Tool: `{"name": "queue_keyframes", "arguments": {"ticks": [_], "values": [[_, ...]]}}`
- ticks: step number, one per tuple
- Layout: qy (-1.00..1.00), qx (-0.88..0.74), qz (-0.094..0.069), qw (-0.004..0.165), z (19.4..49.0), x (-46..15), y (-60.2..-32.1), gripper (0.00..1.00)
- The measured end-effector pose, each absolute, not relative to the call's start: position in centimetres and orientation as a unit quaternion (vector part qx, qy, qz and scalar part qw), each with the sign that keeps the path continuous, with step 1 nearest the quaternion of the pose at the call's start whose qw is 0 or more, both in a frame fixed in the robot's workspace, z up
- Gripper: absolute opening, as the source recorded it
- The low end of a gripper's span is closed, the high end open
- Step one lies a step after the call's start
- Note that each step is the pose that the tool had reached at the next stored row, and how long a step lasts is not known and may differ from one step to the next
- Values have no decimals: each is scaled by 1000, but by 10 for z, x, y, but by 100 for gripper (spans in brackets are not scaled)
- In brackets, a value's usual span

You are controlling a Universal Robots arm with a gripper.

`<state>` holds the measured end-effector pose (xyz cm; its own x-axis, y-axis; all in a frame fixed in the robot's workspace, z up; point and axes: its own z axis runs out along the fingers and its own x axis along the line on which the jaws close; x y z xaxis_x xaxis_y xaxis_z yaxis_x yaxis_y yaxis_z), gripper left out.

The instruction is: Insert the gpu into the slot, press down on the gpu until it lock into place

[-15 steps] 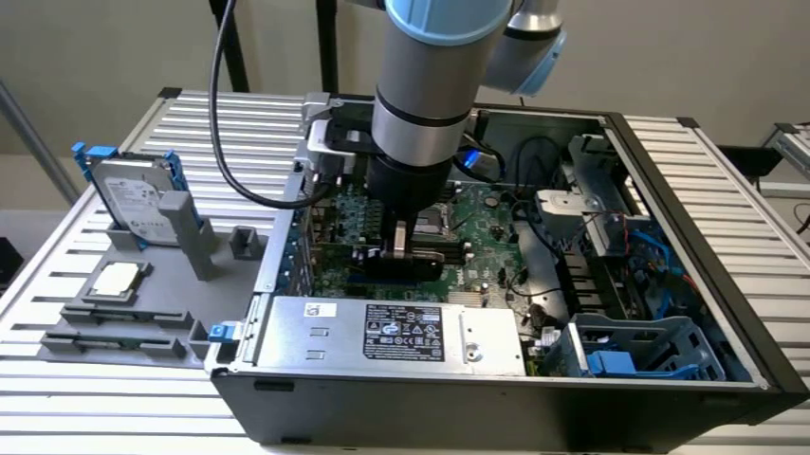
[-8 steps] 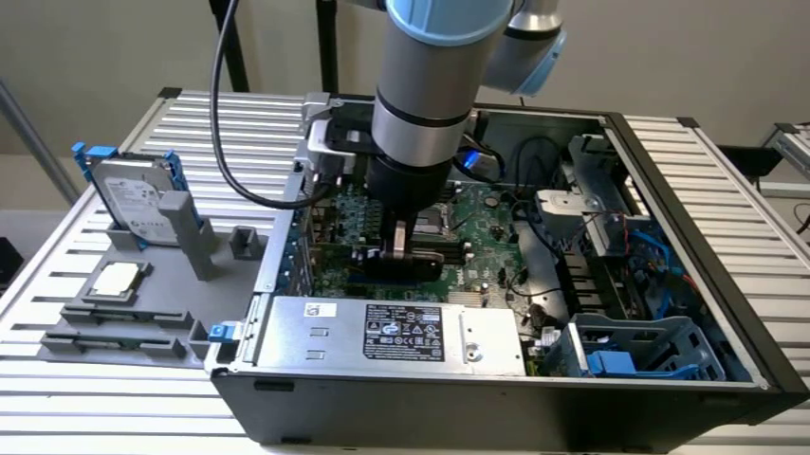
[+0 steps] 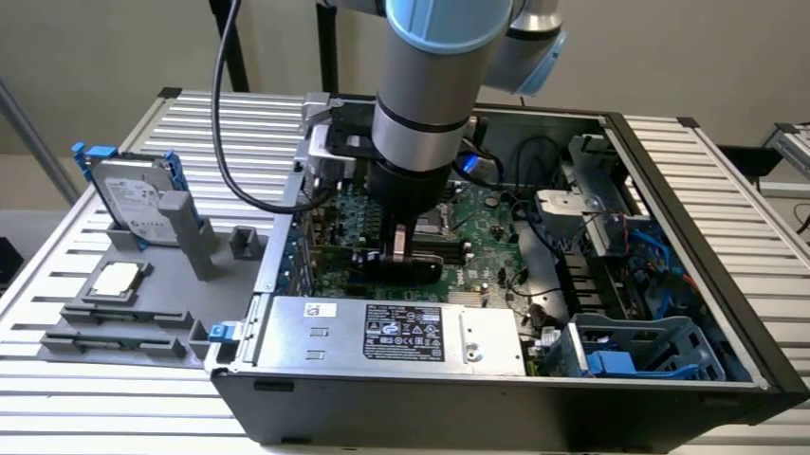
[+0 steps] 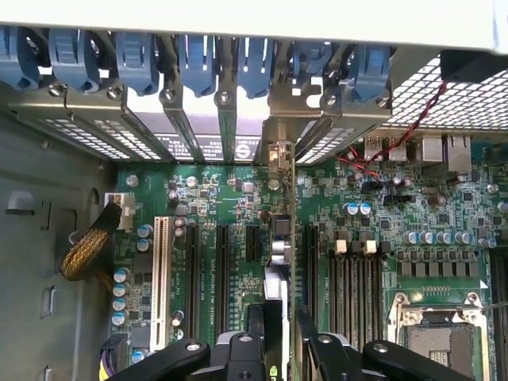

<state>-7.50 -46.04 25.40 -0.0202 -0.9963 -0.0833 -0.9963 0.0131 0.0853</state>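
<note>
The single hand (image 4: pixel 279 329) pinches the one gpu (image 4: pixel 279 242) upright over the motherboard (image 4: pixel 230 194), near one white slot (image 4: pixel 162 278)

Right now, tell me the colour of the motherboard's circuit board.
Green. The motherboard shows best in the wrist view.

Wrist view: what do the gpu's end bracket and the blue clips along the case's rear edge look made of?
On the gpu, the end bracket looks like bare sheet metal: thin, dull silver-grey, with a port opening cut into it. Steel or aluminium cannot be told. The blue clips look like moulded plastic: even colour, rounded forms and a soft sheen.
</note>
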Motion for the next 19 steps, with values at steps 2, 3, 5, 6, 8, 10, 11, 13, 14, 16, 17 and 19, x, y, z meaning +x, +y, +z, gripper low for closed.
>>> {"name": "queue_keyframes", "arguments": {"ticks": [2, 3, 5, 6, 8, 10, 11, 13, 14, 16, 17, 19], "values": [[-712, 700, -60, 0, 252, -75, -460, 26], [-712, 700, -60, 0, 252, -75, -460, 26], [-712, 700, -60, 0, 252, -75, -460, 26], [-712, 700, -60, 0, 252, -75, -460, 26], [-712, 700, -60, 0, 253, -75, -460, 27], [-712, 700, -60, 1, 261, -75, -460, 34], [-712, 700, -61, 1, 266, -75, -460, 34], [-712, 700, -61, 1, 275, -75, -460, 34], [-712, 700, -61, 1, 279, -75, -460, 34], [-712, 700, -61, 1, 289, -75, -460, 34], [-712, 700, -61, 1, 293, -75, -460, 34], [-712, 700, -61, 1, 300, -76, -460, 25]]}}
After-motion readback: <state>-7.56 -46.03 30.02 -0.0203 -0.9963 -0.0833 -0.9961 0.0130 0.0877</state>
